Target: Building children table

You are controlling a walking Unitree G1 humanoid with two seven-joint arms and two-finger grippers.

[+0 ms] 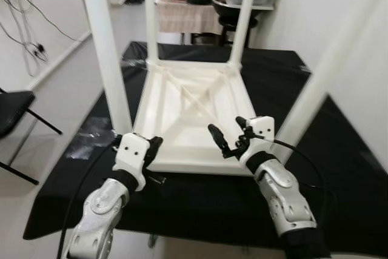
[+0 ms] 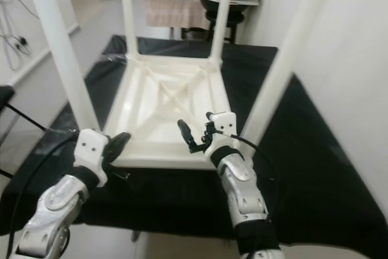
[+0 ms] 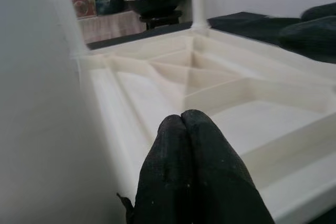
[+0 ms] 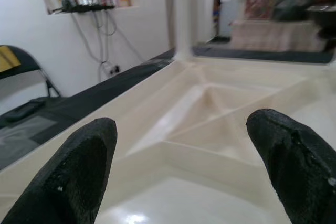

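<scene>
White children's table (image 1: 188,104) lies upside down on a black-covered desk (image 1: 339,174), reaching from near the front edge toward the back, all four legs up. Near left leg (image 1: 106,47) and near right leg (image 1: 327,68) rise at the front corners of the table, far legs (image 1: 150,13) at the back. Left gripper (image 1: 151,150) sits at the table's near left corner, just beside the left leg, fingers pressed together. Right gripper (image 1: 229,134) hovers over the table's near edge beside the right leg, fingers spread. Black chair (image 1: 12,116) stands off the desk's left edge.
</scene>
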